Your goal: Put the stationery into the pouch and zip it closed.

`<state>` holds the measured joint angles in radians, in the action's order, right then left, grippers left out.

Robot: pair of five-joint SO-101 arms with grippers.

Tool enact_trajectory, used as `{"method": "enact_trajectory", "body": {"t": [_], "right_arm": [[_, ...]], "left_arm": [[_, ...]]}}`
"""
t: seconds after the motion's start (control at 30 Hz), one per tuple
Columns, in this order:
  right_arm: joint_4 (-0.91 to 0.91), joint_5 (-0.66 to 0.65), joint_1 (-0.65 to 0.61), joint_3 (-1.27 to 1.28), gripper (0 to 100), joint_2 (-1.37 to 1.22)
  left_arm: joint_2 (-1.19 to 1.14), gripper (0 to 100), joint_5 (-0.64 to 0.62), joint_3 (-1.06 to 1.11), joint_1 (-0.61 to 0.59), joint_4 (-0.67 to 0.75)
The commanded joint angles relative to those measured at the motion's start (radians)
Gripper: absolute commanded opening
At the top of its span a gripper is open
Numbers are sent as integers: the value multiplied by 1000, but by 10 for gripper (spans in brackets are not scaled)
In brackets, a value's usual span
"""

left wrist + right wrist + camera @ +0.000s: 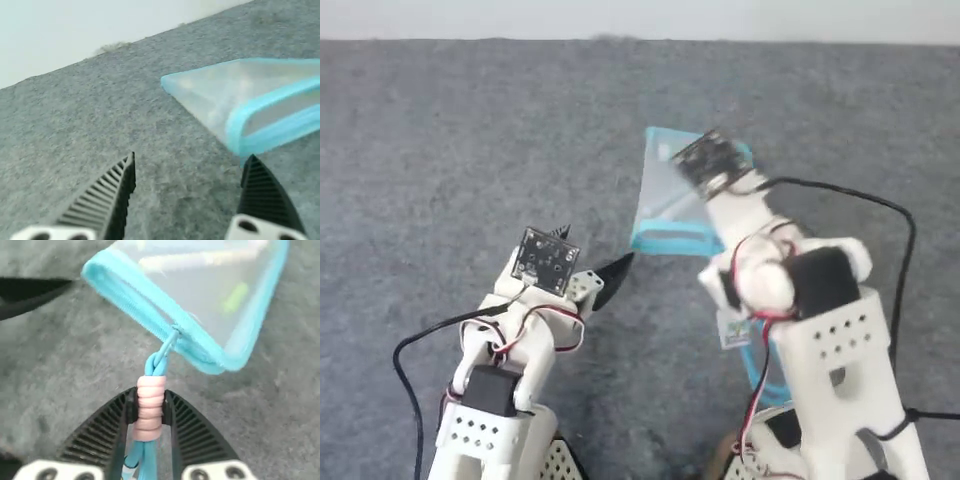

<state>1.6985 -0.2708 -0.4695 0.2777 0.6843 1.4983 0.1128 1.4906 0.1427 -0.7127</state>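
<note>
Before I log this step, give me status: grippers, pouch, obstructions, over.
Right gripper shut on pink zip pull. Left gripper open, near pouch. Stationery inside. Nothing blocking.

Bright and even across the grey mat (440, 130). Lit softly from above, to judge by the short, faint shadows lying close under the pouch (665, 205). A little darker just beneath the lifted edge of the pouch in the right wrist view. Mildly shiny on the clear plastic, with pale streaks of reflection. Gently highlighted on the pink pull (150, 407) and along the ribs of the black fingers (110, 195) of the left gripper (191, 157). Almost white at the wall (60, 35) behind the mat.
</note>
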Motion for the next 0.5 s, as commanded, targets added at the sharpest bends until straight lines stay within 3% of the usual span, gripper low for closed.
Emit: {"method": "enact_trajectory", "body": {"t": [0.0,0.47], "right_arm": [[38,-17,-114,-25,7,71],[81,-18,-142,-28,7,104]], "left_arm": [[-17,322,-41,-58,25,28],[-17,235,11,-25,23,48]]}}
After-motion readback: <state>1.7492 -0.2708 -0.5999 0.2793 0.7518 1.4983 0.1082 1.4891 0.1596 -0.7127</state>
